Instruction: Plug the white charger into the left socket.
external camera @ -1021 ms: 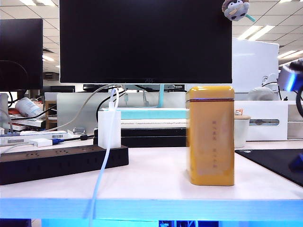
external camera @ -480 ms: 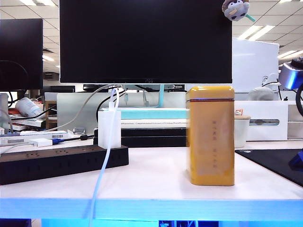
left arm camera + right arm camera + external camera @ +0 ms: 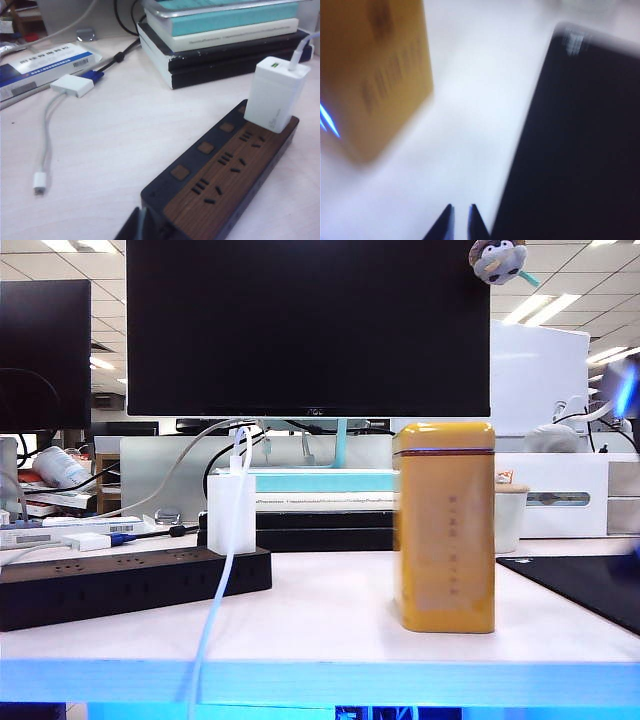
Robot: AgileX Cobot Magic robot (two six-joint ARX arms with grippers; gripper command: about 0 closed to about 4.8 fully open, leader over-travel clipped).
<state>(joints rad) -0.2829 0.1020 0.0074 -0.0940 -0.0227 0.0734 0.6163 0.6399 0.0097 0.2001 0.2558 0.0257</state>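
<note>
A: Well, where does the white charger (image 3: 231, 512) sit?

B: Upright on the black power strip (image 3: 130, 583), at the strip's end nearest the yellow tin (image 3: 444, 526). In my left wrist view the white charger (image 3: 275, 94) stands seated on the last outlet, its cable (image 3: 301, 47) rising from the top. Whether that end counts as the left socket I cannot settle; from the exterior view it is the strip's right end.

A: Your jaws?

B: My left gripper (image 3: 140, 228) shows only as a dark tip at the strip's near end, shut, holding nothing. My right gripper (image 3: 459, 220) hangs over bare table between the yellow tin and the black mat (image 3: 580, 150); its tips stand a narrow slit apart, empty. The view is blurred.

A: What changed?

B: A second ago part of my right arm showed at the exterior view's right edge, low by the mat. Now only a blue blur (image 3: 622, 388) remains higher up. The right jaws were fully closed then and have since cracked apart. Charger, strip and tin have not shifted.

A: Meaning?

B: My reading: the right arm is withdrawing and the plugging looks finished, or nearly so.
</note>
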